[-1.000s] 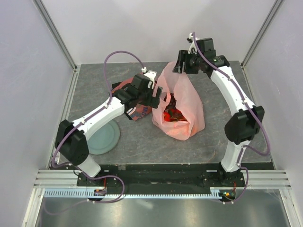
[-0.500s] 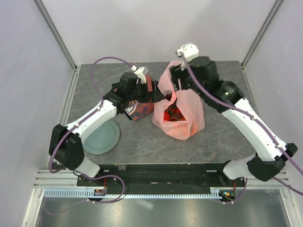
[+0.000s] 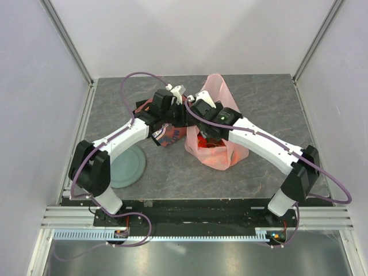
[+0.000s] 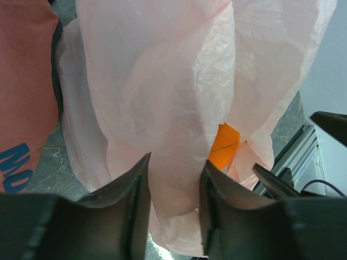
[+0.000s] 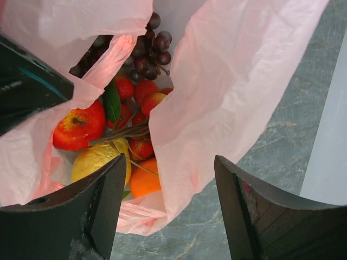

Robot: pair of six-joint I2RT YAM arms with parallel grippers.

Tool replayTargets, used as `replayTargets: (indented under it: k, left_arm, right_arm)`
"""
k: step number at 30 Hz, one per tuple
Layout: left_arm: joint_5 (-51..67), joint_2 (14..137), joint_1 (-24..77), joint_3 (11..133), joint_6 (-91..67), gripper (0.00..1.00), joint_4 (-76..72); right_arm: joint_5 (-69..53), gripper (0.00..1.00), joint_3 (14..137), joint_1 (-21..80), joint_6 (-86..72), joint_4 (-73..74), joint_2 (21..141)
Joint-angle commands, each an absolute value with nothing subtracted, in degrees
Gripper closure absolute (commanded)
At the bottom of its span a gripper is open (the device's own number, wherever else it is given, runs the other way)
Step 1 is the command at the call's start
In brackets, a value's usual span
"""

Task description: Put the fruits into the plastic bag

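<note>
Location: a pink plastic bag (image 3: pixel 230 150) stands slumped at the middle of a grey, stone-patterned table (image 3: pixel 276 109), with both arms bent over its mouth.

Fruits: all that can be seen lie in the bottom of the bag: a red apple (image 5: pixel 78 127), a yellow lemon-like fruit (image 5: pixel 97 158), an orange (image 5: pixel 145 184), dark grapes (image 5: pixel 149 49) and small strawberry-like pieces (image 5: pixel 143 89), with a green leaf (image 5: pixel 112 102) among them.

Left gripper (image 4: pixel 174 179): closing around a gathered fold of the bag's film near the rim, not yet clenched.

Right gripper (image 5: pixel 171 162): released, fingers spread wide above the bag's mouth, gripping nothing; one wall of the bag hangs below the gap.

Handling: the film looks thin, crinkly and limp, likely to collapse shut when let go and to slip or stretch under a hard pull. The load of fruit probably anchors the bottom, so the bag should stay put while the top is tugged.

Where to hold: best taken at the rim or a handle loop, pinching bunched film, not a single layer.

Stage of task: no fruit shows outside the bag, so the filling appears complete or nearly so.

Also on the table: a pale green plate (image 3: pixel 123 169) near the left arm, and a red printed cloth (image 3: pixel 168 137) just beside the bag.
</note>
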State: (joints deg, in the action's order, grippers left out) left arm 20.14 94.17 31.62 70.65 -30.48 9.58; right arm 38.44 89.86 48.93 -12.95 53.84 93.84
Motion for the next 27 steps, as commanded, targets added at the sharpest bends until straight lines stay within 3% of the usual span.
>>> replayTargets:
  k: [1,5,12,15,16,18,19,20,23,27]
  left_arm:
    - [21.97,94.48,31.55,73.65,-29.27,0.63,8.09]
    - [22.50,94.66,31.55,74.09,-29.53,0.80,8.09]
    - [22.06,95.01,31.11,74.18,-30.67,0.92,8.09]
    - [21.97,94.92,30.85,74.27,-31.02,0.96,8.17]
    - [21.97,95.10,30.76,74.18,-31.29,0.97,8.17]
    - [22.23,95.19,30.76,74.18,-31.55,0.99,8.17]
    - [22.58,95.27,30.67,74.35,-31.81,0.98,8.09]
    - [22.94,95.27,30.50,74.53,-32.08,0.98,8.09]
    - [25.13,95.27,30.15,76.46,-33.22,0.98,7.82]
    - [30.84,94.66,29.71,82.94,-37.87,0.98,3.70]
  right_arm:
    - [41.04,0.26,88.43,49.22,-14.77,52.57,95.88]
    - [46.83,0.25,84.99,48.96,-13.19,51.42,99.13]
    - [52.47,0.28,82.10,46.85,-9.23,47.12,100.72]
    - [54.22,0.47,80.95,45.27,-7.39,44.74,100.28]
    - [54.32,0.62,80.95,43.78,-7.30,44.48,100.02]
    - [53.62,0.79,81.30,42.02,-7.29,44.30,99.32]
    - [52.83,0.96,81.39,40.18,-7.47,43.86,97.92]
    - [51.26,1.00,82.00,39.12,-7.82,43.86,96.87]
    - [41.42,1.00,84.54,33.94,-10.19,42.54,90.63]
    - [37.62,1.00,90.95,30.59,-10.55,39.64,81.40]
